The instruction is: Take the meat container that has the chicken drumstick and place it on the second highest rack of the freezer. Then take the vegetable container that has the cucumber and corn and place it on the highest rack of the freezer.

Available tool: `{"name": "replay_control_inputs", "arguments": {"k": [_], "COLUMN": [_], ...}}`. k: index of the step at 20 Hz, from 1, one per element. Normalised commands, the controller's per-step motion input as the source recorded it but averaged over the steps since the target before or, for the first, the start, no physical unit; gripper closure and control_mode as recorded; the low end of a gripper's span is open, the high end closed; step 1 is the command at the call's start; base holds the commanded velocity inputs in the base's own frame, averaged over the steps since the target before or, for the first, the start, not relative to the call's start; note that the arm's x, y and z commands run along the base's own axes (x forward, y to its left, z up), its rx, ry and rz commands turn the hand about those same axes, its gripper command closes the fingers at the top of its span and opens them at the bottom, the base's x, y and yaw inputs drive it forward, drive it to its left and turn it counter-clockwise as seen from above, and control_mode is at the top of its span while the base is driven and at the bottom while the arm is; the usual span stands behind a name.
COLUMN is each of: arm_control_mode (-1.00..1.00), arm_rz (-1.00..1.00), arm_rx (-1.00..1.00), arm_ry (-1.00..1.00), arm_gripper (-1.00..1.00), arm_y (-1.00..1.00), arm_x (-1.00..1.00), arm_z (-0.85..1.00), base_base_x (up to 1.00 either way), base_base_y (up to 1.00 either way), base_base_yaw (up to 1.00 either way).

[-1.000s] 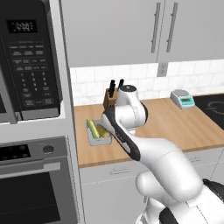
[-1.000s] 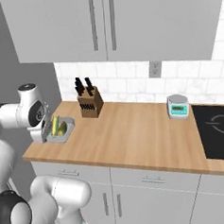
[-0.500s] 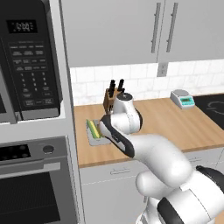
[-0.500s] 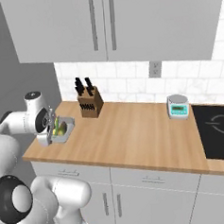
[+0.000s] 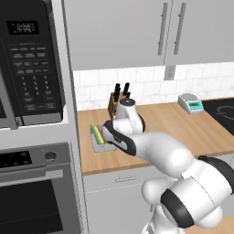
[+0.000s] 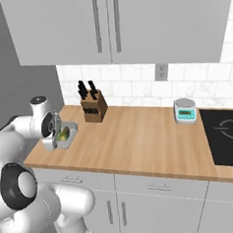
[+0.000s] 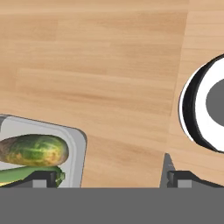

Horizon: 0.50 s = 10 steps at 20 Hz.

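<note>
The vegetable container (image 7: 78,151) is a shallow grey tray near the counter's left end, also seen as the container (image 5: 97,145) (image 6: 69,137). Inside lie a long green cucumber (image 7: 26,174) and a stubbier yellow-green corn cob (image 7: 35,150), side by side. My gripper (image 7: 111,179) is open wide well above the counter and straddles the tray's corner. One fingertip (image 7: 41,178) is over the tray and the other is over bare wood. From the right base view, the gripper (image 6: 57,134) hangs at the tray's left side. The meat container, the drumstick and the freezer are out of view.
A knife block (image 5: 114,103) (image 6: 93,108) stands right behind the tray. A small kitchen scale (image 6: 185,111) sits further right, beside a black cooktop (image 6: 228,135). A microwave (image 5: 27,73) over a wall oven (image 5: 32,192) bounds the counter's left end. Upper cabinets hang overhead.
The arm has folded lower and the hand has drifted slightly left, closer over the tray. The jaws stayed open and the tray has not moved.
</note>
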Motion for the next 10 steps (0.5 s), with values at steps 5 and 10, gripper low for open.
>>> {"name": "replay_control_inputs", "arguments": {"k": [5,10], "arm_control_mode": [-1.00,-1.00], "arm_rz": [0.00,0.00], "arm_rx": [0.00,0.00], "arm_ry": [0.00,0.00], "arm_gripper": [-1.00,-1.00], "arm_y": [0.06,0.03], "arm_x": [0.19,0.10], "arm_z": [-0.06,-0.12], "base_base_x": [0.00,0.00], "base_base_y": [0.00,0.00], "base_base_yaw": [0.00,0.00]}}
